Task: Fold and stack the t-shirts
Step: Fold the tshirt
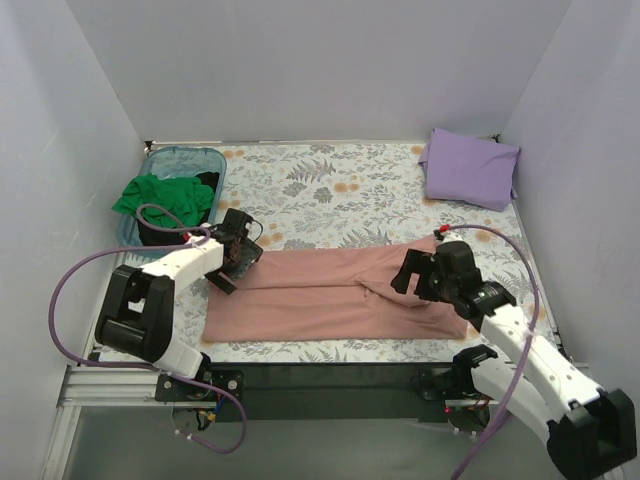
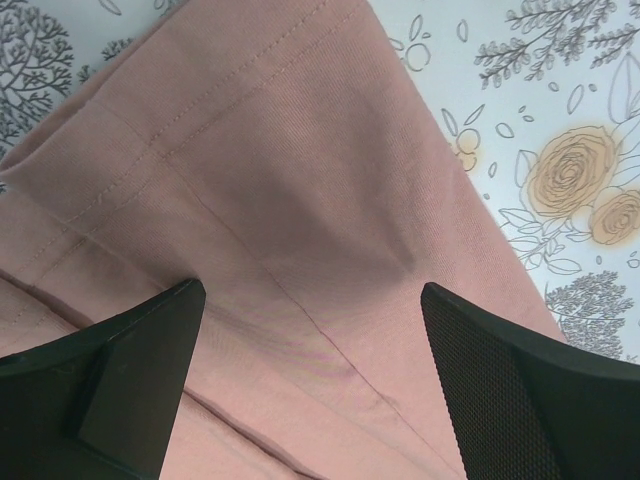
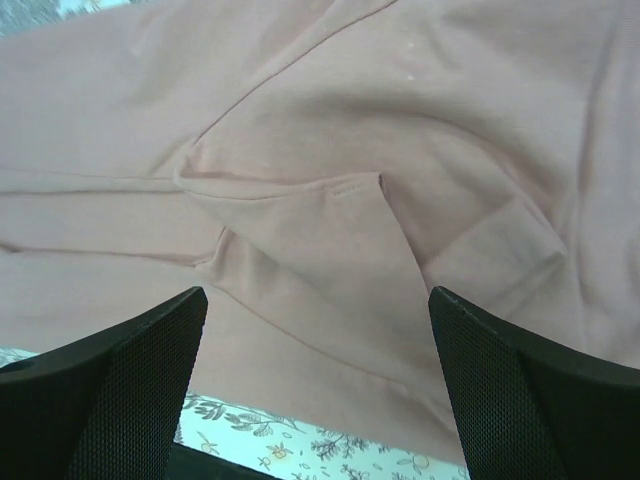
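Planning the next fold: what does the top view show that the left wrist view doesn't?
Only the top view: the folded lavender shirt, the green shirt in the teal tub, the right gripper. Only the left wrist view: stitching lines on the pink shirt, under the open left gripper. Both: the pink shirt and the floral cover.

Translucent teal tub [image 1: 186, 151]: upright at the far left corner of the tabletop [image 1: 330, 382], long side along the left edge. Floral cover [image 1: 320, 185]: laid flat from left edge to right edge, with a white ground, grey foliage and peach roses; the print is sharp in the left wrist view. Near edge: a black strip left uncovered. Pale plain walls [image 1: 320, 60]: closing the left, far and right sides.
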Robot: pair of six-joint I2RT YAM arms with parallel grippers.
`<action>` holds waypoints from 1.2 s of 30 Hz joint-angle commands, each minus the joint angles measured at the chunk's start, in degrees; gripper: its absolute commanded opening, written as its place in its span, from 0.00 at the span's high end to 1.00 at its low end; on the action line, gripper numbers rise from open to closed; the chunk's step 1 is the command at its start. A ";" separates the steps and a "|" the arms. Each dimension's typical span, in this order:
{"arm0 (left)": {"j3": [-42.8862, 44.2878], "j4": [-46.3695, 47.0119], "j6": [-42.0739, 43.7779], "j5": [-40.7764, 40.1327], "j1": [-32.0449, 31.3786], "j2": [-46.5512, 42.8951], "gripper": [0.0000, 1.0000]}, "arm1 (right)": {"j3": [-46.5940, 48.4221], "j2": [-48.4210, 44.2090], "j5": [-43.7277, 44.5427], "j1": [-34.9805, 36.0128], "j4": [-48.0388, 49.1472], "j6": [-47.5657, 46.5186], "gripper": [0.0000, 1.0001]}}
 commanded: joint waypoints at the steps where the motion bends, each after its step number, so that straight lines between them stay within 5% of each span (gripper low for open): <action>1: -2.41 -4.67 0.25 -0.60 0.07 -1.59 0.09 | 3.14 10.33 -7.34 -0.06 9.66 -5.58 0.02; 6: -2.50 -5.10 0.26 -1.04 0.07 -3.44 0.09 | 9.74 21.32 -2.60 -0.06 10.65 -8.49 0.03; 17: -1.36 -6.07 0.17 -0.69 0.07 -4.58 0.09 | 7.55 30.21 -7.07 -0.06 16.80 -9.46 0.06; 20: -1.01 -6.60 0.08 -0.95 -0.02 -5.90 0.09 | 7.63 32.15 -10.13 -0.06 16.97 -9.11 0.15; 27: 0.13 -8.36 -0.36 -1.57 -0.02 -7.83 0.09 | 3.51 27.07 -13.31 -0.06 18.29 -7.00 0.56; 35: -0.22 -8.97 -0.53 -1.48 -0.02 -9.77 0.09 | 0.69 21.61 -13.14 -0.06 18.03 -7.26 0.80; 36: -0.22 -9.15 -0.45 -1.48 0.07 -9.86 0.09 | 0.60 21.43 -13.40 -0.06 17.94 -7.61 0.90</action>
